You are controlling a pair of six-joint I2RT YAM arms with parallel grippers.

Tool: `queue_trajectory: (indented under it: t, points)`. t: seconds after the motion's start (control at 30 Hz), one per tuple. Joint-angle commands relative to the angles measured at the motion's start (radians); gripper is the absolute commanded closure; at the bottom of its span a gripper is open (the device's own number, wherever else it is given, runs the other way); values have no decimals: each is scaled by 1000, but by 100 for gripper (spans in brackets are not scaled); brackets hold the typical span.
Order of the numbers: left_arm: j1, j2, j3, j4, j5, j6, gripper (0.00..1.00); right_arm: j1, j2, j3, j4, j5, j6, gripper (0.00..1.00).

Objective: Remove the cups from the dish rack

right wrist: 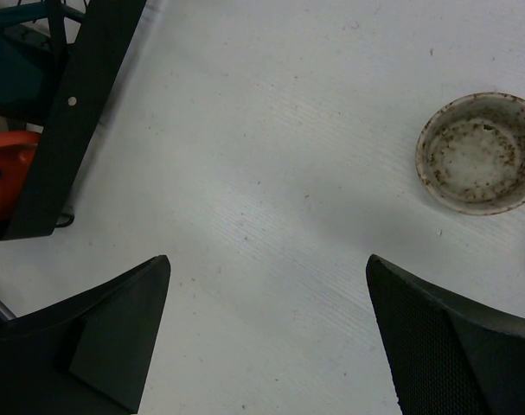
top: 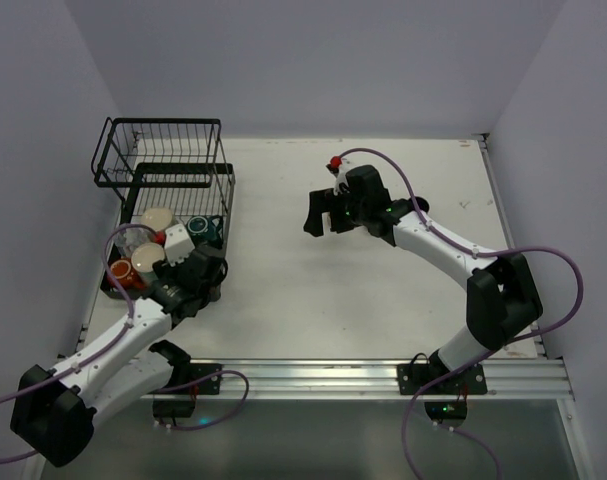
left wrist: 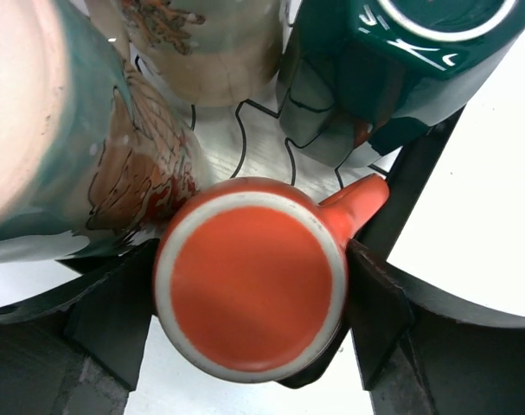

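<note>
The orange-red cup (left wrist: 249, 303) has a pale rim; the dish rack (top: 168, 150) is black.

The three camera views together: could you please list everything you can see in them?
dish rack: one, black wire, left side of the table
orange-red mug: one, upside down in the rack
dark teal cup: one, in the rack beyond the mug
large patterned mug: one, cream and teal, beside the orange-red mug
patterned cup: one, cream with brown drawing, further back
second orange cup: one, rack's near-left corner
speckled cup: one, cream with brown specks, upright on the table
table: one, white
left gripper: black, fingers against both sides of the orange-red mug
right gripper: black, open above bare table
</note>
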Motion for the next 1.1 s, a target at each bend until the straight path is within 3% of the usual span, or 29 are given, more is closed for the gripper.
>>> queue_trajectory:
  t: [0.0, 0.1, 0.2, 0.4, 0.63, 0.8, 0.93, 1.07]
  points:
    - [-3, 6, 1, 77, -52, 4, 21, 2, -24, 0, 42, -26, 12, 3]
    - [-3, -18, 5, 74, -46, 13, 43, 2, -26, -2, 42, -27, 14, 4]
    - [-3, -52, 24, 60, -32, 26, 56, 2, -32, -5, 47, -35, 18, 4]
    - [-3, -104, 105, 3, 3, 64, 70, 2, -65, -26, 97, -128, 57, 4]
    - [-3, -152, 208, -47, 58, 102, 76, 2, -131, -63, 154, -185, 98, 4]
    - [-3, -196, 306, -49, 165, 113, 78, 2, -240, -140, 287, -248, 187, 4]
    - [-3, -218, 355, 34, 370, 125, 79, 3, -330, -213, 406, -270, 323, 4]
    - [-3, -218, 330, 186, 543, 93, 79, 2, -498, -446, 684, -231, 509, 5]
